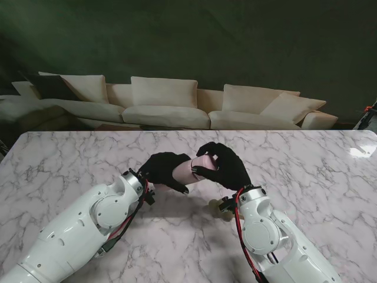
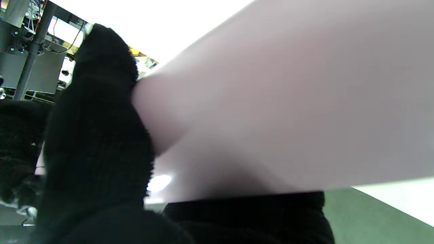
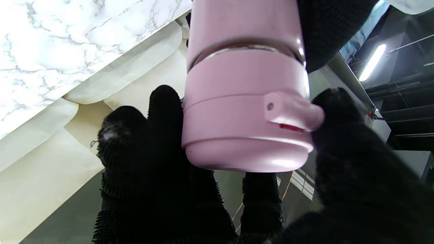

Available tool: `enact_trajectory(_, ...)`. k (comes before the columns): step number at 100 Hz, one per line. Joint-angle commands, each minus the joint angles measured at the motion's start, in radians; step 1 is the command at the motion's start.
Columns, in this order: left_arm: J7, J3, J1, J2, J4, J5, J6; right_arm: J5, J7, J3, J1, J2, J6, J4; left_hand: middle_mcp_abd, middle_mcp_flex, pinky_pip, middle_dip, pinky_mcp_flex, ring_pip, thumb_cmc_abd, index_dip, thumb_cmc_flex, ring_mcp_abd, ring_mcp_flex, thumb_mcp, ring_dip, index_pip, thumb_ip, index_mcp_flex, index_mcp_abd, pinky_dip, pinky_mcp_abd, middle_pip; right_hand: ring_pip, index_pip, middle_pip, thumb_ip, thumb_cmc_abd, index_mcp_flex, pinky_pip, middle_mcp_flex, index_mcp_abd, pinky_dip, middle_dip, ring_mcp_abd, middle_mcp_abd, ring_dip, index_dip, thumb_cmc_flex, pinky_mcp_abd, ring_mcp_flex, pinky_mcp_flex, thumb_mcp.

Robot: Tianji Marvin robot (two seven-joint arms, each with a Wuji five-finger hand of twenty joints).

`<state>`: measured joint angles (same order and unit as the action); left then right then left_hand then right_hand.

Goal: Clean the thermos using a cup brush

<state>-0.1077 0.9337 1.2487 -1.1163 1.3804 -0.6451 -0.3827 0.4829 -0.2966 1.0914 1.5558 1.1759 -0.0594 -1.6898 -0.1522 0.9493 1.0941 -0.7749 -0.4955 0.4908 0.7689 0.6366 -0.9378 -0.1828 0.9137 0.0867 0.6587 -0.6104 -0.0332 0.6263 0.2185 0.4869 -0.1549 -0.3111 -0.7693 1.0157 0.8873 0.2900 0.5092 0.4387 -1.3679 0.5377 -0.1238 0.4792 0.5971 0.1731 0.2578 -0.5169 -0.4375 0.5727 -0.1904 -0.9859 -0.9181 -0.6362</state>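
left hand [image 1: 166, 171] clamps thermos [image 1: 189, 170] body, frame centre | right hand [image 1: 225, 165] pinches lid [image 3: 247, 115] | risk: twisting torque slips thermos, drops onto bench [image 1: 70, 159]

Pale pink thermos [image 1: 189, 168] with a silver ring [image 3: 244, 45] and small red mark [image 3: 291, 127], black knit gloves on both hands, white grey-veined marble table [image 1: 70, 159], cream sofa [image 1: 165, 103], dark green wall [image 1: 235, 41]

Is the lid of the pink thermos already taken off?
No, the lid sits closed on the thermos, with the right hand around it.
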Motion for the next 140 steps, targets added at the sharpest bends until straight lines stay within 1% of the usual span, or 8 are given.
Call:
enact_trajectory(1, 0.011, -0.007, -0.003, -0.009, 0.019, 0.004, -0.005, -0.002, 0.0, -0.009, 0.007, 0.011, 0.006, 0.006, 0.046, 0.0, 0.088, -0.002, -0.03, 0.186, -0.512, 0.034, -0.335, 0.067, 0.084, 0.243, 0.042, -0.145, 0.003, 0.095, -0.204, 0.039, 0.093, -0.031, 0.01, 0.143, 0.179, -0.086, -0.184, 0.005, 0.01, 0.019, 0.009, -0.014, 0.04, -0.096, -0.111, 0.013, -0.024, 0.268, 0.012, -0.085, -0.014, -0.082)
enact_trajectory(27, 0.016, -0.019, -0.008, -0.011, 0.021, 0.01, -0.003, 0.039, -0.031, -0.047, -0.011, 0.018, 0.09, 0.014, 0.048, 0.001, 0.088, -0.002, -0.029, 0.185, -0.513, 0.034, -0.333, 0.069, 0.085, 0.243, 0.042, -0.145, 0.003, 0.095, -0.207, 0.039, 0.093, -0.031, 0.051, 0.144, 0.184, -0.096, -0.211, -0.025, -0.054, 0.125, 0.036, -0.025, 0.045, -0.051, -0.124, 0.006, -0.014, 0.166, -0.023, -0.214, -0.114, 0.112)
enact_trajectory(34, 0.018, -0.02, -0.008, -0.011, 0.022, 0.012, -0.001, 0.04, -0.038, -0.057, -0.016, 0.021, 0.11, 0.016, 0.048, 0.0, 0.088, -0.002, -0.028, 0.185, -0.513, 0.034, -0.334, 0.066, 0.084, 0.243, 0.042, -0.145, 0.003, 0.095, -0.205, 0.039, 0.092, -0.031, 0.074, 0.063, 0.168, -0.094, -0.219, 0.003, -0.078, 0.16, 0.061, -0.052, 0.039, -0.028, -0.123, -0.004, -0.054, 0.032, -0.054, -0.239, -0.13, 0.085)
enact_trajectory(41, 0.02, -0.02, -0.006, -0.01, 0.024, 0.013, 0.002, 0.035, -0.032, -0.064, -0.019, 0.022, 0.127, 0.016, 0.047, 0.0, 0.088, -0.002, -0.029, 0.185, -0.512, 0.034, -0.334, 0.066, 0.085, 0.243, 0.042, -0.145, 0.003, 0.095, -0.206, 0.04, 0.092, -0.031, 0.083, -0.032, 0.157, -0.148, -0.218, 0.015, -0.085, 0.165, 0.098, -0.065, 0.029, -0.002, -0.113, -0.008, -0.172, -0.148, -0.084, -0.239, -0.125, -0.007)
enact_trajectory(59, 0.022, -0.02, -0.004, -0.01, 0.028, 0.014, 0.007, -0.007, -0.008, -0.066, -0.016, 0.023, 0.135, 0.006, 0.047, 0.0, 0.088, -0.002, -0.029, 0.185, -0.513, 0.034, -0.335, 0.067, 0.084, 0.243, 0.042, -0.145, 0.003, 0.095, -0.205, 0.039, 0.092, -0.031, 0.039, -0.149, 0.104, -0.155, -0.238, -0.094, -0.077, 0.069, 0.134, -0.045, -0.002, 0.068, -0.093, -0.036, -0.152, -0.366, -0.233, -0.095, 0.036, 0.043)
enact_trajectory(87, 0.023, -0.019, -0.005, -0.009, 0.026, 0.013, 0.006, 0.027, 0.013, -0.052, -0.004, 0.011, 0.129, -0.016, 0.047, 0.0, 0.088, -0.002, -0.028, 0.186, -0.513, 0.035, -0.334, 0.066, 0.084, 0.242, 0.043, -0.145, 0.004, 0.095, -0.206, 0.04, 0.09, -0.03, 0.041, -0.364, -0.102, -0.184, -0.302, -0.227, -0.071, -0.113, 0.064, 0.018, -0.144, 0.042, -0.127, -0.014, -0.01, -0.436, -0.278, 0.124, 0.245, 0.182)
enact_trajectory(113, 0.026, -0.017, -0.003, -0.008, 0.027, 0.012, 0.007, 0.048, 0.027, -0.036, 0.008, 0.004, 0.135, -0.045, 0.046, -0.001, 0.089, -0.002, -0.027, 0.185, -0.513, 0.035, -0.335, 0.066, 0.082, 0.243, 0.043, -0.145, 0.004, 0.095, -0.206, 0.04, 0.091, -0.03, 0.238, -0.476, -0.234, -0.193, -0.345, -0.312, 0.108, -0.274, 0.01, 0.045, -0.258, 0.011, -0.158, 0.062, 0.035, -0.485, -0.319, 0.383, 0.525, 0.204)
enact_trajectory(140, 0.026, -0.014, -0.003, -0.008, 0.026, 0.012, 0.002, 0.08, -0.017, -0.008, 0.017, 0.006, 0.078, -0.043, 0.048, 0.0, 0.089, -0.003, -0.028, 0.186, -0.513, 0.035, -0.335, 0.066, 0.083, 0.242, 0.043, -0.145, 0.004, 0.095, -0.207, 0.04, 0.091, -0.031, 0.457, -0.507, -0.313, -0.196, -0.358, -0.321, 0.327, -0.356, 0.001, 0.012, -0.308, -0.064, -0.212, 0.181, 0.037, -0.46, -0.133, 0.6, 0.789, 0.224)
